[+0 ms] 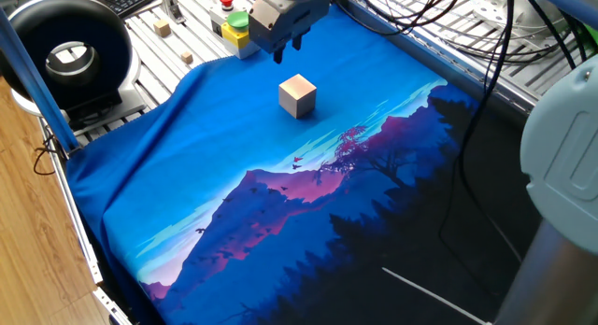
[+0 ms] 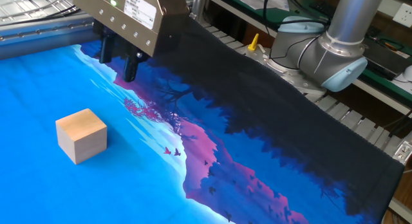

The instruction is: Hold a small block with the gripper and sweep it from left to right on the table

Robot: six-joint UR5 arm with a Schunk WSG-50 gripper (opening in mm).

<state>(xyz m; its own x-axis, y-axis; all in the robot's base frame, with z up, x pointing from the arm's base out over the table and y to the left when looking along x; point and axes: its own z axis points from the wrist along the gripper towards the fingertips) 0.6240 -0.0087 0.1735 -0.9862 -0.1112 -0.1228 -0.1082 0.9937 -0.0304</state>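
Observation:
The small block point(image 1: 297, 94), a light tan wooden cube, rests on the blue mountain-print table cloth point(image 1: 215, 157); it also shows in the other fixed view point(image 2: 81, 135). The gripper point(image 1: 287, 49) hangs above the cloth's far edge, behind and a little left of the block and clear of it. In the other fixed view the gripper point(image 2: 118, 60) shows two dark fingers point(image 2: 131, 67) held apart with nothing between them. It is open and empty, apart from the block.
A yellow box with red and green buttons point(image 1: 235, 26) and tiny wooden cubes point(image 1: 163, 27) sit on the slatted aluminium surface left of the gripper. A black ring-shaped device point(image 1: 65, 49) stands at far left. The arm's base point(image 2: 322, 50) and cables point(image 1: 448, 17) lie at the right.

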